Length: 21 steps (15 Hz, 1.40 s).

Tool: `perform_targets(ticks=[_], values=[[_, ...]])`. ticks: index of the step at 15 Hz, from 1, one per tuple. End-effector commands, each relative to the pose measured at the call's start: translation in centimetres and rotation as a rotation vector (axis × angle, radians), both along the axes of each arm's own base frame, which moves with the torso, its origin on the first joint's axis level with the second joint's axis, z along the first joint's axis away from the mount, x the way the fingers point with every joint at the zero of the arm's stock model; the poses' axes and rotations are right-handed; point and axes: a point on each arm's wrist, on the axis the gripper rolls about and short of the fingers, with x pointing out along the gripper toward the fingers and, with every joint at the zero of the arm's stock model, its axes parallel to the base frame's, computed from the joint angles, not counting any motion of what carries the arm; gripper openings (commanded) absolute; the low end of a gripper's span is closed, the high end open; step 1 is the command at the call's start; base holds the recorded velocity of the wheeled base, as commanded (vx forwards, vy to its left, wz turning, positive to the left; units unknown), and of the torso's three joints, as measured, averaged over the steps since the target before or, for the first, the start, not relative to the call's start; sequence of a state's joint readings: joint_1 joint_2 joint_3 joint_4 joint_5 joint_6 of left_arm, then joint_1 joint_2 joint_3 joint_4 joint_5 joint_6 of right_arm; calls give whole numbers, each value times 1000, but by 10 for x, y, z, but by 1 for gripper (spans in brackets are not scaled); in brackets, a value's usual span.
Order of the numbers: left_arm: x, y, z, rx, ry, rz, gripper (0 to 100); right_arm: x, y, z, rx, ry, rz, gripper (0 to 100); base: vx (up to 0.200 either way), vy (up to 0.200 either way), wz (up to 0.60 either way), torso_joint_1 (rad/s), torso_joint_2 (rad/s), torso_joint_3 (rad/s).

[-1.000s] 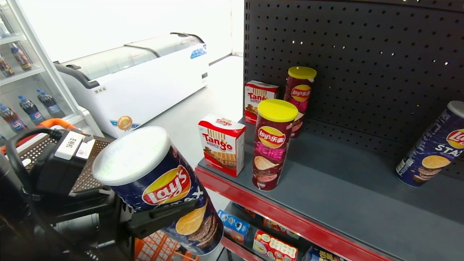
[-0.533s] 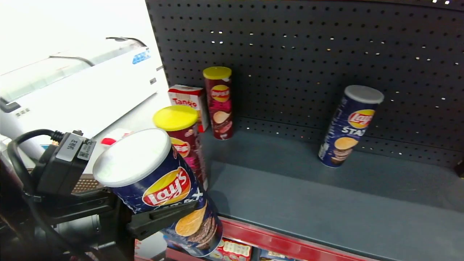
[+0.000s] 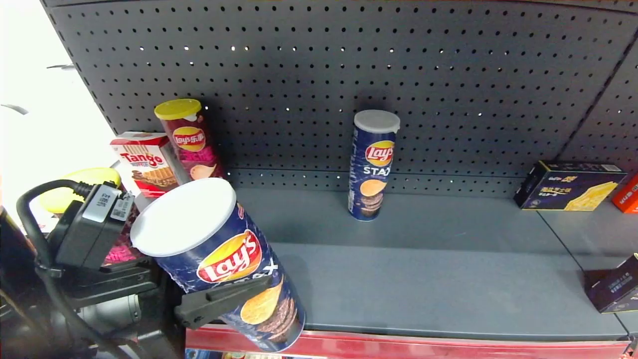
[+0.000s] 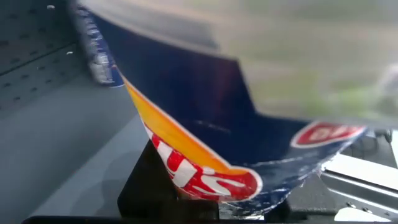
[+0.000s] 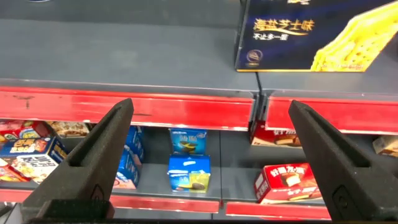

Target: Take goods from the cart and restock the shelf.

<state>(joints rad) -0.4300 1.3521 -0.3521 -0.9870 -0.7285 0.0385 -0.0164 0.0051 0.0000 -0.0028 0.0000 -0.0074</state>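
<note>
Holding the tall navy-blue cardboard chip can with white plastic lid [image 3: 219,249] pinched across its lower body in my left gripper [image 3: 227,299]. It's tilted, lid toward me, hanging at the front edge of the grey metal shelf with red lip [image 3: 408,284], not yet on it. Plan: carry it over the bare deck, rotate it upright, set the base flat in front of the matching navy can [image 3: 373,164] by the dark pegboard back panel [image 3: 448,75], then release. Glossy rigid tube, likely slippery, so keep the squeeze firm but light. My right gripper [image 5: 211,155] has its fingers spread wide, holding nothing.
</note>
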Motion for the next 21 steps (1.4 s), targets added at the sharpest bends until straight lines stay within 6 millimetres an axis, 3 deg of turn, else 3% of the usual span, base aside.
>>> perform_targets(ticks=[1, 18, 19, 20, 21], values=[[0, 0, 0, 0, 1, 0, 0, 0, 0, 0, 0, 1, 1, 100, 0, 0, 0, 0, 0, 0], [-3, 3, -11, 41, -7, 51, 0, 1, 0, 0, -6, 21, 18, 100, 0, 0, -35, 0, 0, 0], [-3, 3, -9, 39, -12, 62, 0, 0, 1, 9, -34, -6, 72, 100, 0, 0, 0, 0, 0, 0], [-2, 2, -8, 36, -19, 59, 0, -3, 2, 34, -42, -36, 103, 100, 0, 0, 0, 0, 0, 0], [0, 0, -7, 38, -15, 54, 0, 19, 3, 66, -36, 74, 99, 100, 0, 0, 0, 0, 0, 0]])
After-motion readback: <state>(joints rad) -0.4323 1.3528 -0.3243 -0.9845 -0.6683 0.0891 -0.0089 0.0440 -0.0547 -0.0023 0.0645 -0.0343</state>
